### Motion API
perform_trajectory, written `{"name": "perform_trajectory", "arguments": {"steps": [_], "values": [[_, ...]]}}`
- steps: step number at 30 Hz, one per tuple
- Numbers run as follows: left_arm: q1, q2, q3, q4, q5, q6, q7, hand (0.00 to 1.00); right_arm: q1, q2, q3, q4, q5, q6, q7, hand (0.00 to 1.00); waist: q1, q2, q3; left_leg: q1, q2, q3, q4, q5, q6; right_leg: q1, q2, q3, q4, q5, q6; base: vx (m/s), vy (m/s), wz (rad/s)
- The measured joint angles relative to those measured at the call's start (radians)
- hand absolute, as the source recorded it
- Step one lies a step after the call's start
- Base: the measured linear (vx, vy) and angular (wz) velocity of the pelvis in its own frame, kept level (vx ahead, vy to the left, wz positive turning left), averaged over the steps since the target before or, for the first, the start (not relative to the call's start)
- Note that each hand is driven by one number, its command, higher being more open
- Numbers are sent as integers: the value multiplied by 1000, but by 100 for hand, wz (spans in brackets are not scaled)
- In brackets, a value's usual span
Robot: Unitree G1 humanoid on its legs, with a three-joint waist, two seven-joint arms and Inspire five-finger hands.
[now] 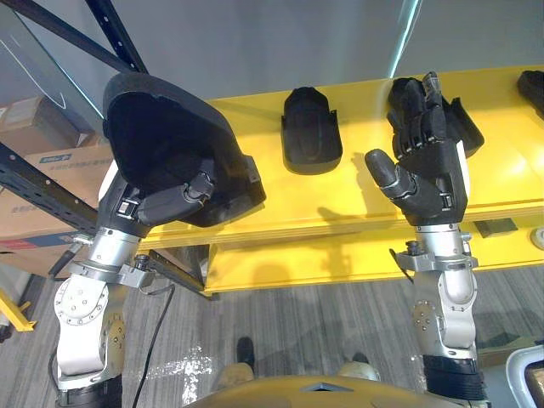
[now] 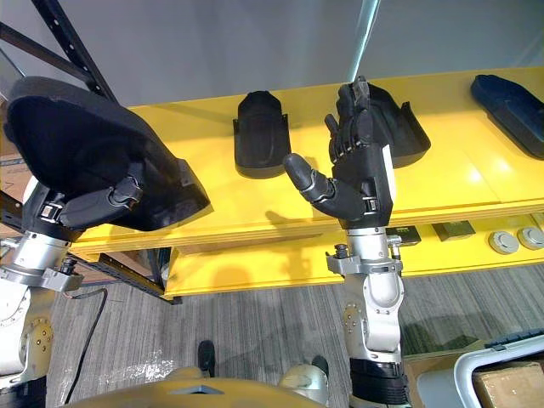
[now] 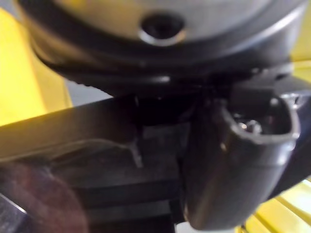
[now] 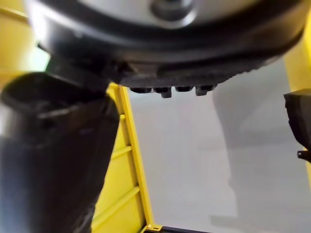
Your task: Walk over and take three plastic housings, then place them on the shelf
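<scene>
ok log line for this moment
left hand: shut on black plastic housing | right hand: open, empty, raised before yellow shelf | second housing: lying on shelf

Warehouse: yellow shelf [image 1: 357, 191], cardboard boxes [image 1: 38, 183], racking [image 1: 110, 38].

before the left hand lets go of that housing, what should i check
1. Left hand grips held plastic housing, thumb curled on its rim: ok.
2. Held plastic housing resting on yellow shelf: cannot tell, the housing hides any contact.
3. Bare shelf between it and middle housing: ok.
4. Right hand open, holding nothing: ok.
5. Right hand apart from rear housing: cannot tell.
</scene>
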State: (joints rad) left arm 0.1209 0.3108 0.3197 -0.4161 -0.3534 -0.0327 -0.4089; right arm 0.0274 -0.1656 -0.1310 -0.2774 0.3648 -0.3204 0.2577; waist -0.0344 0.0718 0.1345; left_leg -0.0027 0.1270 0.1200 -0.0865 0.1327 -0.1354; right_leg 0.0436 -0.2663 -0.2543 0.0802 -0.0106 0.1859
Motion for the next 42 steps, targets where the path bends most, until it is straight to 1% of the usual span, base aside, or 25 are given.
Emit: {"name": "perform_trajectory", "arguments": {"steps": [2,3,5,8,9,10,12,13,14,15,16,18,19,21,22,24,25,27,31,34,35,37,38,39,42], "values": [[-40,52,1,89,-4,37,4,0,2,-5,-3,1,5,20,7,100,-1,1,0,2,6,3,0,2,-2,0,6,4,0,1,-1,-57,-19,-5],[-64,84,2,144,-27,68,8,0,6,-6,-1,1,17,32,26,100,-4,1,0,3,7,7,-1,2,-2,-2,6,7,0,2,0,-55,-5,-6],[-105,115,11,204,-78,97,23,0,21,-7,14,1,45,44,49,100,-7,1,0,3,6,14,-2,3,-2,-5,6,15,-2,7,0,-74,8,-8],[-192,193,12,325,-86,108,46,0,50,-21,69,1,42,72,66,100,-16,4,-2,-5,6,19,-2,5,0,-10,6,18,-12,11,0,-86,10,-5],[-225,227,12,367,-88,122,54,0,62,-35,108,1,19,72,58,100,-21,8,-4,-12,6,23,-2,6,2,-21,6,25,-12,15,0,-67,13,-10],[-243,239,11,388,-88,127,57,0,69,-38,123,1,-1,72,53,100,-21,9,-5,-13,6,29,-2,7,2,-27,6,31,-12,18,1,-49,16,-18],[-301,257,9,464,-104,148,78,0,97,-36,184,1,-146,41,-34,100,-27,20,-9,-14,4,41,-2,7,3,-37,4,44,-11,23,4,-26,11,-15],[-313,257,8,480,-115,152,82,0,103,-36,196,1,-172,29,-59,100,-28,23,-9,-14,4,43,-2,8,3,-39,4,47,-10,24,4,-16,6,-11],[-328,257,8,496,-119,158,90,0,116,-35,213,0,-229,0,-114,100,-29,27,-10,-14,5,52,-2,9,4,-45,5,55,-9,25,7,-9,4,-16],[-329,257,8,498,-121,166,99,0,126,-34,218,-2,-267,-23,-158,100,-33,33,-11,-12,5,61,-2,10,4,-49,4,64,-9,26,8,-7,4,-17],[-328,257,7,502,-121,169,100,0,129,-34,218,-4,-285,-30,-175,100,-35,36,-13,-13,5,65,-2,10,4,-52,4,68,-9,26,8,2,2,-15],[-331,258,6,540,-121,192,102,0,151,-33,218,-23,-327,-41,-230,100,-56,55,-25,-16,6,78,1,10,4,-67,4,79,1,26,8,8,1,-12],[-332,258,6,551,-125,199,103,0,162,-32,218,-25,-332,-41,-239,100,-58,59,-27,-13,6,88,1,10,4,-71,4,86,6,25,6,6,3,-20],[-354,264,3,574,-130,236,106,0,210,-33,208,-24,-362,-42,-244,100,-59,69,-32,-8,7,118,0,10,4,-75,5,98,7,25,6,-10,4,-18],[-360,291,0,593,-145,259,104,0,259,-35,197,-19,-388,-42,-240,100,-72,75,-34,-7,7,124,0,9,4,-77,5,103,7,25,6,-24,-1,-7],[-361,320,0,614,-163,281,100,0,312,-36,184,-4,-399,-42,-227,100,-86,78,-34,-3,9,139,-2,7,3,-79,5,111,7,25,6,-39,3,-15],[-361,346,0,628,-175,305,99,0,357,-38,172,27,-398,-42,-215,100,-94,79,-35,0,10,155,-3,2,2,-81,6,123,6,24,6,-44,8,-21],[-361,374,1,661,-197,324,93,0,401,-40,157,85,-397,-40,-201,100,-104,80,-34,7,11,172,-3,-4,7,-82,7,132,6,24,6,-33,9,-18],[-360,400,10,707,-230,323,78,0,476,-67,131,230,-397,-38,-199,100,-107,82,-30,8,11,188,-3,-16,2,-93,7,148,7,23,5,-23,10,-12],[-377,437,5,775,-235,312,75,0,502,-98,130,359,-408,-38,-226,100,-109,85,-17,8,10,190,-3,-18,4,-95,7,151,7,23,6,-4,1,-2],[-397,460,-7,810,-235,304,75,0,506,-102,126,394,-438,-38,-248,100,-108,86,-9,7,10,188,-3,-16,1,-95,7,150,8,22,5,0,0,0],[-426,499,-27,854,-233,285,77,0,506,-107,122,429,-438,-42,-266,100,-109,86,7,6,9,184,-3,-14,1,-95,6,149,10,22,5,-13,0,5],[-441,523,-43,879,-233,268,78,0,502,-108,119,449,-437,-44,-267,100,-110,85,14,3,9,179,-3,-12,1,-96,6,146,10,22,5,-13,0,8],[-455,542,-56,894,-233,254,78,0,498,-110,120,474,-437,-60,-265,100,-109,83,22,1,9,175,-3,-12,0,-96,6,144,11,21,5,-11,-2,10],[-521,580,-104,917,-233,232,79,0,464,-112,133,520,-437,-81,-258,100,-110,73,47,-19,8,145,-2,1,4,-98,5,119,20,14,8,-16,-9,24]]}}
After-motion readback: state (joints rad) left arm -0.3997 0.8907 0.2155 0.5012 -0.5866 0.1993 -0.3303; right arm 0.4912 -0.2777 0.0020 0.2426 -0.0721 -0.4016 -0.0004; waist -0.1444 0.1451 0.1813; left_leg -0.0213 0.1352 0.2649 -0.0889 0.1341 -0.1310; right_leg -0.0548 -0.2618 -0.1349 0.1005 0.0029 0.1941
